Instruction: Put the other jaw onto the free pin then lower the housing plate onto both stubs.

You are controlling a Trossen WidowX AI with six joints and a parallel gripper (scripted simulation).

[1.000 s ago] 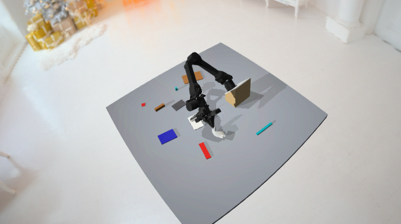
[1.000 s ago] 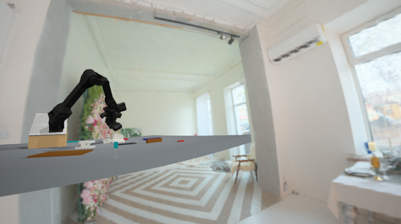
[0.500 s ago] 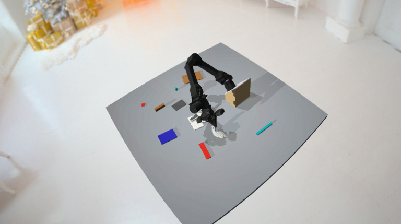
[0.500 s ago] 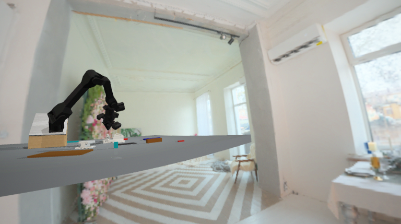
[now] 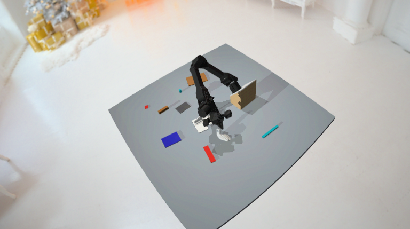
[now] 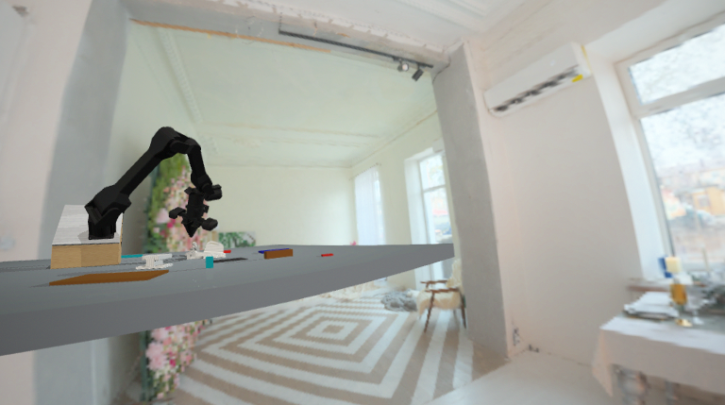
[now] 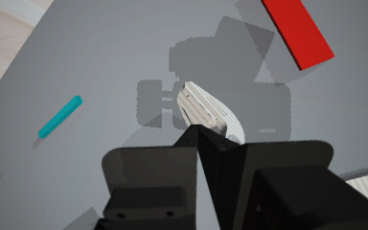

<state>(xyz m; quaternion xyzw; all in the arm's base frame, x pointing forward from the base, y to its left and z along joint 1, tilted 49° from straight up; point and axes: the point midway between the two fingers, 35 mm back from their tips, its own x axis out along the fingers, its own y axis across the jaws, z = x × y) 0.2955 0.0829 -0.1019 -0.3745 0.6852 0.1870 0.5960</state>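
Note:
My gripper (image 5: 222, 128) (image 6: 191, 235) (image 7: 195, 129) is shut, with nothing between its fingertips, and points down above the loose white jaw. That jaw (image 5: 223, 136) (image 7: 206, 109) lies on the table beside the base; in the wrist view the fingers cover its near end. The white base (image 5: 201, 128) (image 7: 361, 188) is partly hidden by the gripper in the top view. A raised white jaw (image 6: 214, 249) shows on it. The pins and gear teeth cannot be made out. Another white part (image 6: 155, 261), perhaps the housing plate, lies nearer the arm's mount, hidden behind the arm in the top view.
A red block (image 5: 209, 154) (image 7: 303, 35) and a blue plate (image 5: 171, 139) lie beyond the parts. A teal bar (image 5: 269, 131) (image 7: 60, 116) lies to one side. A dark grey plate (image 5: 183, 107), brown blocks (image 5: 163, 109) and the wooden mount (image 5: 247, 96) are also on the table.

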